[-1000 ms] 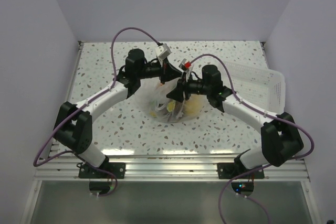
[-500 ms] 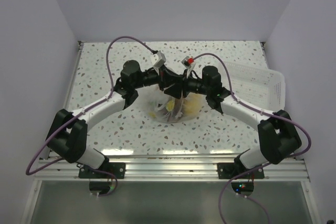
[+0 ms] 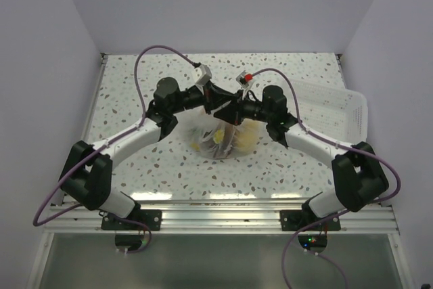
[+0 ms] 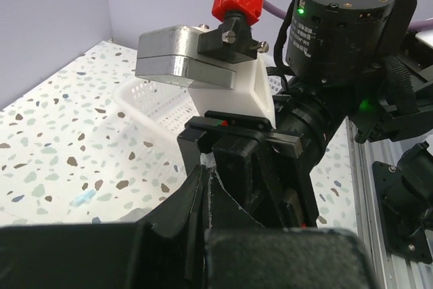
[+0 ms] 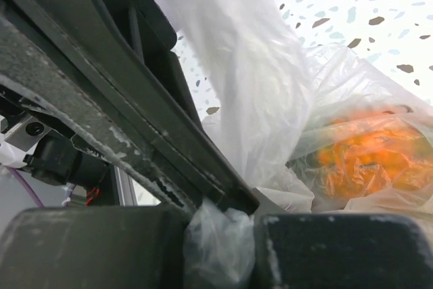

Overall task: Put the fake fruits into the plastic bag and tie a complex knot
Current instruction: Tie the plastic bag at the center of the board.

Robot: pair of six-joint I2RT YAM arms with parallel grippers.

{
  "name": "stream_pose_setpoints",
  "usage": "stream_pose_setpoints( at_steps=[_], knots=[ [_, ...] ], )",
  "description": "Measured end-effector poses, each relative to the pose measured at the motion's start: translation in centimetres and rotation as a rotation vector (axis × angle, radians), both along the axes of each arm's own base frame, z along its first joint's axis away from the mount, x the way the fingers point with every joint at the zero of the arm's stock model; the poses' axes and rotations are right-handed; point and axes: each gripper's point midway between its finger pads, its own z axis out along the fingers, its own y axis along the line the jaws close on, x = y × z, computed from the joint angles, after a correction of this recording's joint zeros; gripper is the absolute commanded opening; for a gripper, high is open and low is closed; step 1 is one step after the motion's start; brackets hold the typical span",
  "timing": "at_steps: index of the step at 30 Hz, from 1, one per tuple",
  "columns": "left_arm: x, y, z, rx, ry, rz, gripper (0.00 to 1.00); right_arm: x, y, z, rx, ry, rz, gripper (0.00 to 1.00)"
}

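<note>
Three pale lilac walls (image 3: 223, 5) are boxing you in, I am seeing. What are you working over?

I am working over a white desk (image 3: 311, 69) speckled with grey and brown flecks. A metal rail (image 3: 223, 211) is running along its near edge. A white slotted tray (image 3: 335, 109) is sitting at the right, well apart from the job.

And what is the job looking like?

The plastic bag (image 3: 226, 143) is sitting at the middle of the desk, thin, clear and crinkled. The fake fruits (image 3: 218, 137) are lying inside it. Yellow ones are showing from above, and an orange one (image 5: 365, 153) is glowing, blurred, through the film. The bunched neck (image 5: 250, 93) is rising whitish towards my wrists.

How are your end effectors standing?

My left end effector (image 4: 203, 194) is squeezing its fingers together on a thin edge of the bag's plastic. My right end effector (image 5: 218, 235) is pinching a wad of the same plastic between its pads. The two are sitting tip to tip just above the bag.
</note>
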Motion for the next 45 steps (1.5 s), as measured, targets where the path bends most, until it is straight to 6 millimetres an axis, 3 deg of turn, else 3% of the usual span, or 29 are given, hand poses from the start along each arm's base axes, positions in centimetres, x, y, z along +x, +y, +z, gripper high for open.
stream_pose_setpoints(
  at_steps=[3,4,7,10,17,20,24,30,32,33,34,36,45],
  knots=[
    [0.2,0.1,-0.1,0.01,-0.011,0.012,0.17,0.1,-0.1,-0.1,-0.002,0.001,-0.006,0.0],
    [0.3,0.2,-0.1,0.013,-0.012,0.018,0.29,0.1,-0.1,-0.1,-0.003,0.0,-0.007,0.0],
    [1.1,0.9,0.4,0.021,-0.006,0.037,0.47,0.2,-0.1,0.0,-0.004,-0.009,-0.011,0.0],
    [1.7,2.1,2.1,0.005,-0.016,0.039,0.65,0.3,-0.2,-0.2,-0.009,-0.006,-0.015,0.0],
    [1.7,6.2,6.8,-0.038,-0.093,0.076,0.65,0.4,-0.4,-0.4,-0.019,-0.017,-0.016,0.0],
    [2.2,7.4,7.1,-0.029,-0.097,0.087,0.65,0.2,-0.4,-0.4,-0.026,-0.034,0.005,0.0],
    [3.9,7.3,6.0,0.011,-0.045,0.042,0.69,-0.2,-0.3,-0.5,-0.036,-0.071,0.044,0.0],
    [4.3,6.6,1.7,0.079,0.087,-0.044,0.61,-0.2,-0.2,-0.2,-0.053,-0.136,0.08,0.0],
    [3.8,6.5,0.8,0.1,0.122,-0.074,0.5,0.1,-0.3,0.1,-0.056,-0.154,0.084,0.0],
    [3.6,6.6,0.6,0.107,0.132,-0.086,0.43,0.2,-0.3,0.3,-0.056,-0.161,0.086,0.0],
    [3.4,6.7,0.5,0.112,0.139,-0.096,0.21,0.3,-0.4,0.3,-0.057,-0.167,0.087,0.0],
    [3.3,7.1,0.3,0.117,0.146,-0.111,0.0,0.5,-0.6,0.3,-0.059,-0.173,0.087,0.0],
    [1.3,8.6,0.8,0.127,0.106,-0.172,0.0,1.2,-0.6,0.4,-0.063,-0.163,0.057,0.0]
  ],
)
